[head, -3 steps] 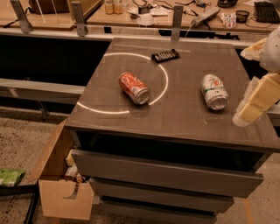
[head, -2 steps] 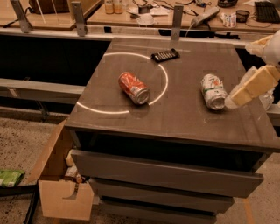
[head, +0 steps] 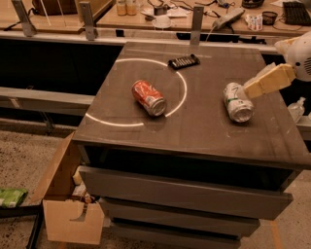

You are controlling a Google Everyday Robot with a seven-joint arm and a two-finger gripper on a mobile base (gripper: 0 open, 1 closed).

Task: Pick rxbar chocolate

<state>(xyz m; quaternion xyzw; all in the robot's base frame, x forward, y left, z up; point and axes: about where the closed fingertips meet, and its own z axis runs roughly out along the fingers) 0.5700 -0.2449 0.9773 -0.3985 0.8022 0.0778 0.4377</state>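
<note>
The rxbar chocolate (head: 183,62) is a small flat black bar with pale lettering. It lies at the far edge of the dark cabinet top (head: 194,121), on the white circle line. My gripper (head: 266,80) comes in from the right edge, over the right side of the top, just right of the white-and-green soda can (head: 237,101). It is well to the right of the bar and nearer the front.
A red soda can (head: 148,97) lies on its side inside the white circle. The cabinet has drawers below. An open cardboard box (head: 65,204) stands on the floor at the lower left. A cluttered bench (head: 160,14) runs behind the cabinet.
My gripper has moved left and toward the back, from beside the right edge to just above the white-and-green can. The cans and bar have not moved.
</note>
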